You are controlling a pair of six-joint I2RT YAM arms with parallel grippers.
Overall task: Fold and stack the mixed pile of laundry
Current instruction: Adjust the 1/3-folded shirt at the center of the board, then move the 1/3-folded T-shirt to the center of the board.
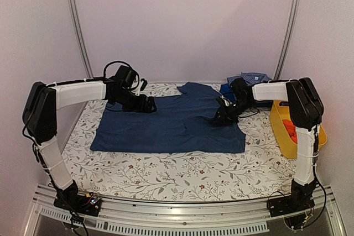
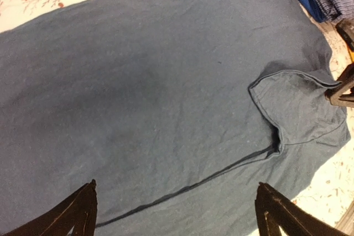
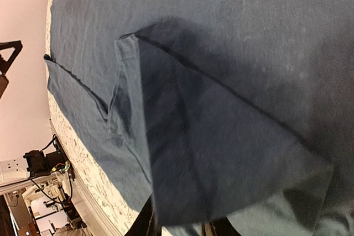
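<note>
A dark blue garment lies spread flat on the floral tablecloth. My left gripper hovers over its back left part, open and empty; in the left wrist view its jaws stand wide apart above the cloth. My right gripper is partly open at the garment's right sleeve, which is folded inward over the body; cloth hides most of that gripper. A blue small-check shirt and a bright blue cloth lie crumpled at the back right.
A yellow plastic basket stands at the table's right edge with a red-orange cloth inside. The floral tablecloth shows in front of the garment. Metal frame posts rise at the back left and back right.
</note>
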